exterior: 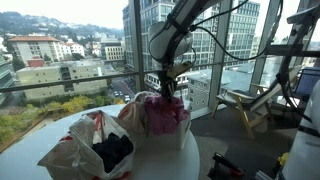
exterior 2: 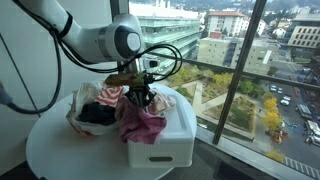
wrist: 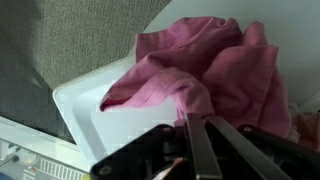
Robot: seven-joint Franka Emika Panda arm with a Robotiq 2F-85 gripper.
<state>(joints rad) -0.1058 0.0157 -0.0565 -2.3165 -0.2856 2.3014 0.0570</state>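
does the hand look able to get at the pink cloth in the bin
Likely yes: the hand is right on the cloth atop the bin, seemingly shut on a fold, with nothing in between.

no readable text, no labels, no numbers

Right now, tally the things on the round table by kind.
Cloths: 4, pink cloth, dark cloth, light pink cloth and red-and-white striped cloth
Containers: 2, white bin and bag
Total: 6
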